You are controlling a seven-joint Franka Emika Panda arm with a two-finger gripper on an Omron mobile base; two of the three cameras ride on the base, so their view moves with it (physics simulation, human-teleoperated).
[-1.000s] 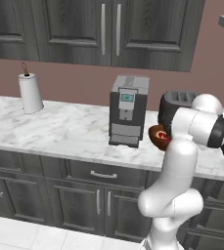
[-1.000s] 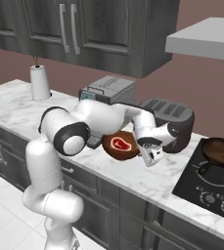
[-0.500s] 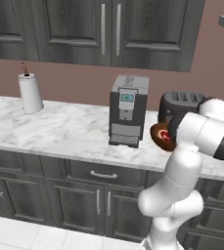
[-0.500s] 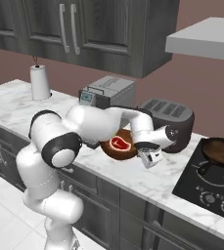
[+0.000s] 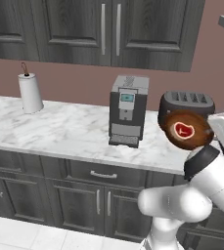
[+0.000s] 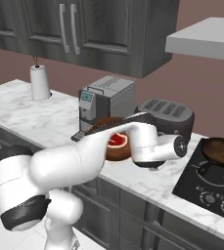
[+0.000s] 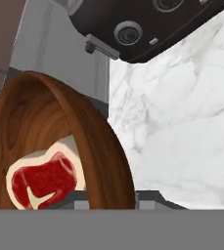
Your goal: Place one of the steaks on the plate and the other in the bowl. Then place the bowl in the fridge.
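Observation:
The reddish-brown wooden bowl (image 5: 184,130) hangs tilted above the counter edge, in front of the toaster, with its opening turned toward the left base camera. One red steak (image 5: 183,130) with a pale fat edge lies inside it. The right base view shows the bowl (image 6: 114,146) and the steak (image 6: 117,140) partly behind my forearm. In the hand view my gripper (image 7: 112,198) is shut on the bowl's rim (image 7: 101,141), with the steak (image 7: 42,178) to the left inside the bowl. The plate and the fridge are out of view.
A grey coffee machine (image 5: 127,110) stands left of the black toaster (image 5: 187,101) on the marble counter (image 5: 64,132). A paper towel roll (image 5: 29,93) is at the far left. A dark frying pan (image 6: 222,151) sits on the stove (image 6: 206,188) to the right.
The bowl with the steak has moved right in the left base view and tilted more. My arm has swung, with the elbow now low in front of the cabinets. The grip holds.

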